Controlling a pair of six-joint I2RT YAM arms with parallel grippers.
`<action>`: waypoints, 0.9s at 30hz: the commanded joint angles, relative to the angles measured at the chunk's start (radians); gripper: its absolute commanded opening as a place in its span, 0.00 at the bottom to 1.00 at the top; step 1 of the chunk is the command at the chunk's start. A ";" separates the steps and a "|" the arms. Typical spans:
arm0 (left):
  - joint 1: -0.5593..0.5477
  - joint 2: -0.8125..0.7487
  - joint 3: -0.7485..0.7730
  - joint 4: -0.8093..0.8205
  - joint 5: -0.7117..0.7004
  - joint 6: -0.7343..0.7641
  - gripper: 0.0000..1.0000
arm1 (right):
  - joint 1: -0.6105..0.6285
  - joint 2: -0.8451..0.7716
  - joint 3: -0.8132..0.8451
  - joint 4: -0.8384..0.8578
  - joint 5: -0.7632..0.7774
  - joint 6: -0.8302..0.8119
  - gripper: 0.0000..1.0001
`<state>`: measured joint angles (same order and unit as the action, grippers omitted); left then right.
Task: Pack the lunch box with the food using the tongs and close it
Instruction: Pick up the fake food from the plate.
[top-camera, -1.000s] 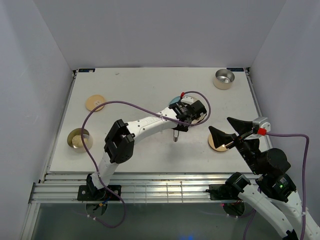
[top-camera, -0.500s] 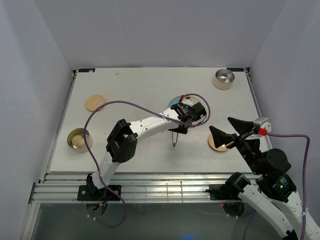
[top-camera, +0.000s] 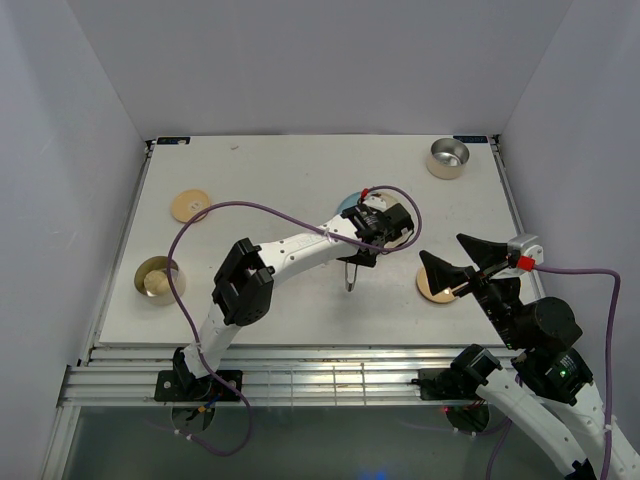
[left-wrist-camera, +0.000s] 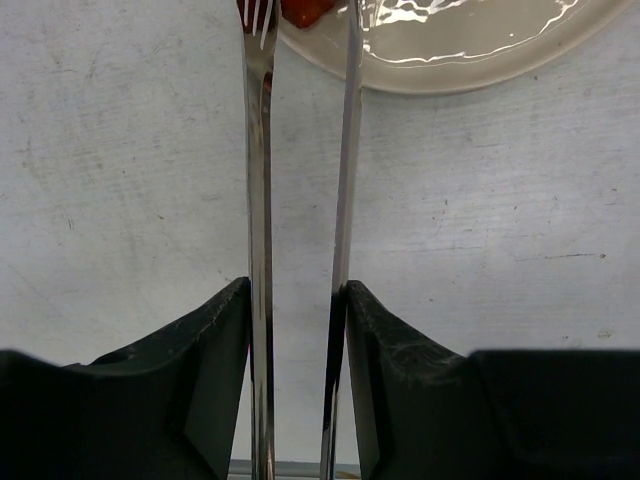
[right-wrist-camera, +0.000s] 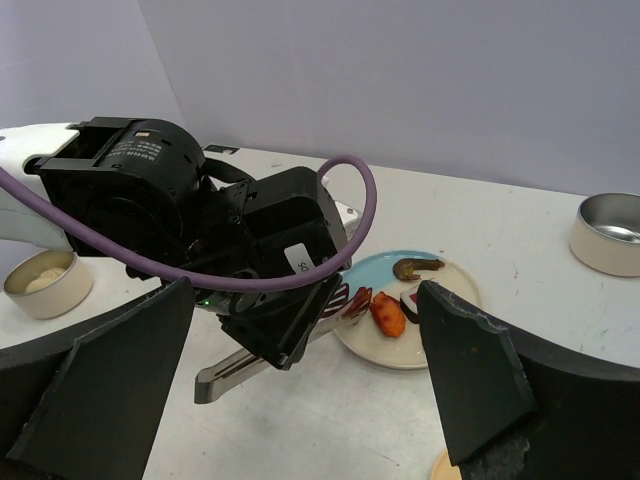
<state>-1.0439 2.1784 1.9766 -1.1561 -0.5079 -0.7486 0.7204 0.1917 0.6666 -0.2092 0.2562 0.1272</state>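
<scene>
My left gripper (left-wrist-camera: 297, 290) (top-camera: 357, 250) is shut on the silver tongs (left-wrist-camera: 258, 200) (top-camera: 349, 275), one finger against each arm. The tong tips reach over the plate's (right-wrist-camera: 440, 345) rim and straddle a red piece of food (left-wrist-camera: 303, 10) (right-wrist-camera: 361, 300). Beside it lie an orange-red piece (right-wrist-camera: 388, 313), a dark-and-white piece (right-wrist-camera: 410, 301) and a brown curled piece (right-wrist-camera: 415, 267). The tongs' joined end (right-wrist-camera: 225, 378) points away from the plate. My right gripper (right-wrist-camera: 305, 290) (top-camera: 443, 250) hangs open and empty to the plate's right. A round steel tin (top-camera: 155, 277) with pale food stands at the left; which tin is the lunch box I cannot tell.
A second steel tin (top-camera: 447, 157) (right-wrist-camera: 608, 232) stands at the back right corner. One tan round lid (top-camera: 190, 205) lies at the back left. Another (top-camera: 435, 287) lies under my right gripper. The left arm's purple cable (top-camera: 250, 207) arcs over the table's middle.
The left gripper and the tongs have shifted slightly, the joined end swinging a little away from the plate. The right arm has not moved.
</scene>
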 joint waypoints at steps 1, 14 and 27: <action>-0.008 -0.032 0.045 -0.004 0.000 0.006 0.50 | 0.005 -0.008 0.036 0.028 0.017 -0.009 0.97; -0.008 -0.008 0.050 -0.002 0.011 0.005 0.46 | 0.005 -0.012 0.036 0.027 0.021 -0.009 0.97; -0.007 -0.006 0.061 0.003 -0.049 -0.011 0.27 | 0.010 -0.014 0.039 0.025 0.028 -0.011 0.97</action>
<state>-1.0447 2.1864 2.0094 -1.1587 -0.5148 -0.7460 0.7223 0.1890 0.6666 -0.2100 0.2638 0.1268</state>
